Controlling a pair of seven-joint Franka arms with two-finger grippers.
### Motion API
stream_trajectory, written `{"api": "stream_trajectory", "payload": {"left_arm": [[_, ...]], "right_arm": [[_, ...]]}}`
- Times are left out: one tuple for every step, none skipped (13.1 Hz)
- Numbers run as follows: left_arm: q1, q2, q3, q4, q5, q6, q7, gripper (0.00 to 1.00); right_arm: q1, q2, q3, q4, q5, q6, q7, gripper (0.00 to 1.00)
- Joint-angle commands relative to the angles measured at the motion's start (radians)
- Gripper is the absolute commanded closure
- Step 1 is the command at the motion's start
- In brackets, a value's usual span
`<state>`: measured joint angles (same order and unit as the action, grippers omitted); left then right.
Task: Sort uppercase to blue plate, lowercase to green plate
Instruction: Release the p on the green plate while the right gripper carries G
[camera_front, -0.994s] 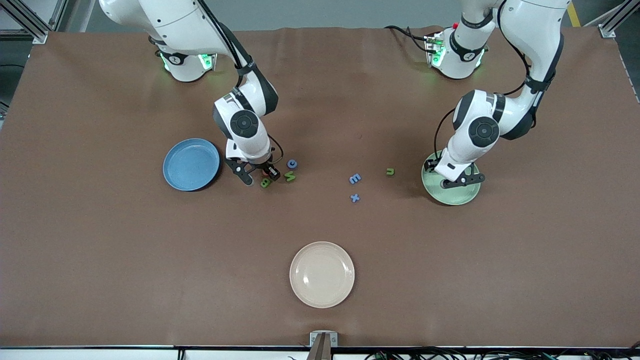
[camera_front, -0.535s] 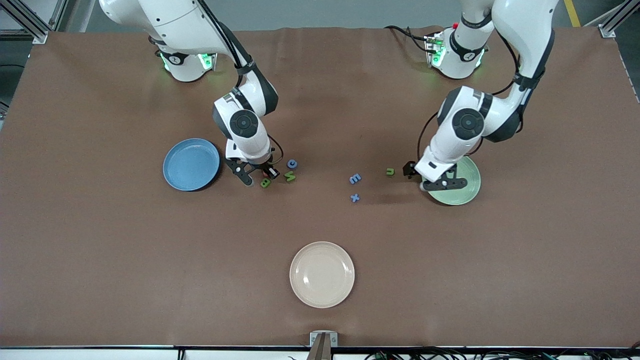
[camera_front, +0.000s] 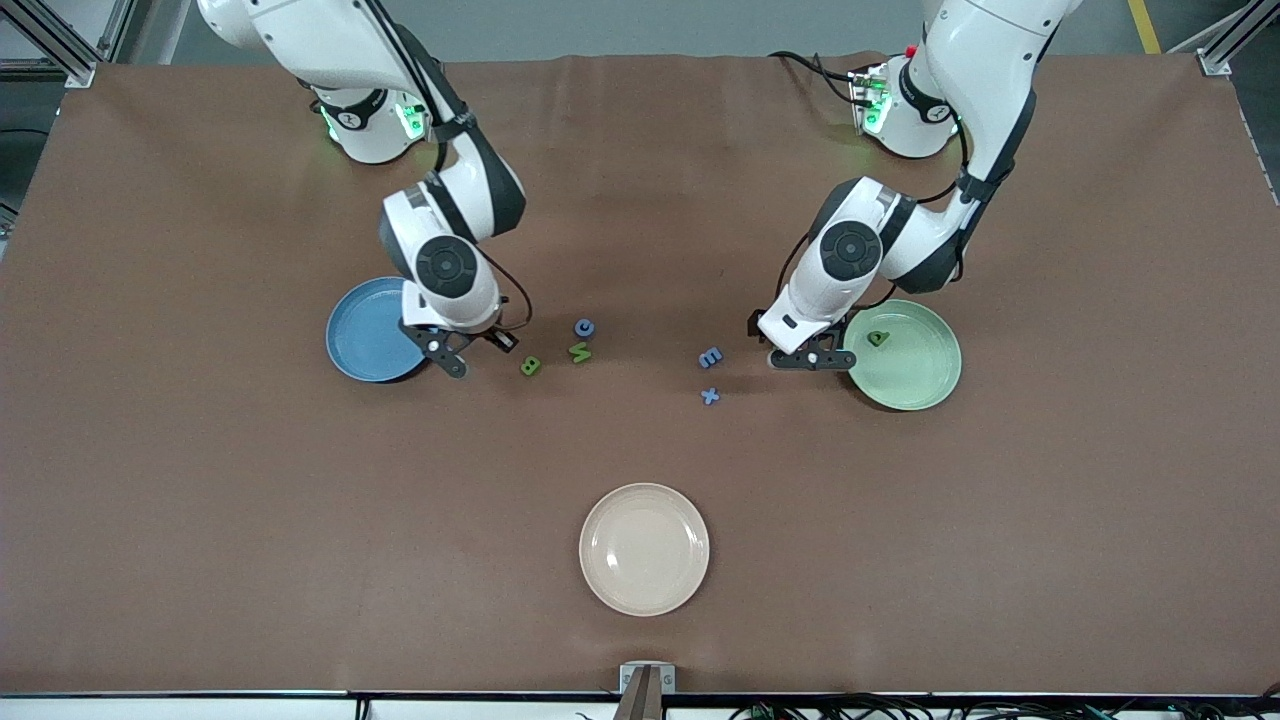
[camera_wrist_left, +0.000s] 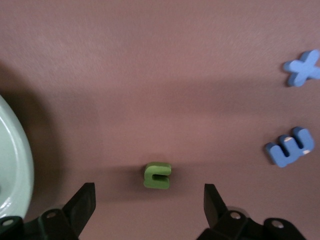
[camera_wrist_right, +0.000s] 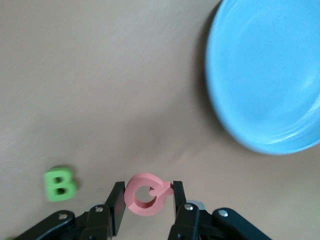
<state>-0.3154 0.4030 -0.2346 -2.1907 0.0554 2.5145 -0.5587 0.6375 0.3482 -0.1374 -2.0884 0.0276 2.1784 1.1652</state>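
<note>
Red Q is clamped in the right gripper, over bare table just beside the blue plate, which holds nothing; green B, green N and blue C lie unsorted near it. Green plate holds one green lowercase letter; left gripper, jaws wide, hangs over the green u; blue m-like letter and blue x remain. By my judgement, one of eight is sorted.
</note>
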Motion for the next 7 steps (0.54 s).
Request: {"api": "stream_trajectory", "payload": {"left_arm": [[-0.007, 0.014, 0.001, 0.005, 0.020, 0.004, -0.030, 0.28], [-0.008, 0.020, 0.001, 0.006, 0.020, 0.009, -0.030, 0.32], [-0.014, 0.025, 0.001, 0.006, 0.020, 0.010, -0.030, 0.35], [-0.021, 0.030, 0.003, 0.005, 0.020, 0.010, -0.032, 0.37], [-0.022, 0.039, 0.003, 0.005, 0.020, 0.010, -0.032, 0.38], [-0.024, 0.040, 0.003, 0.006, 0.020, 0.010, -0.032, 0.38], [-0.024, 0.042, 0.003, 0.008, 0.020, 0.010, -0.032, 0.39]], "right_arm": [[-0.060, -0.074, -0.025, -0.042, -0.092, -0.135, -0.090, 0.96], [-0.099, -0.075, -0.025, -0.051, -0.127, -0.166, -0.111, 0.96], [-0.129, -0.074, -0.025, -0.061, -0.132, -0.169, -0.119, 0.96], [-0.143, -0.072, -0.027, -0.073, -0.135, -0.166, -0.119, 0.96], [-0.153, -0.072, -0.027, -0.081, -0.140, -0.167, -0.121, 0.96], [-0.162, -0.072, -0.027, -0.085, -0.141, -0.169, -0.121, 0.90], [-0.162, -0.071, -0.025, -0.093, -0.141, -0.169, -0.121, 0.88]]}}
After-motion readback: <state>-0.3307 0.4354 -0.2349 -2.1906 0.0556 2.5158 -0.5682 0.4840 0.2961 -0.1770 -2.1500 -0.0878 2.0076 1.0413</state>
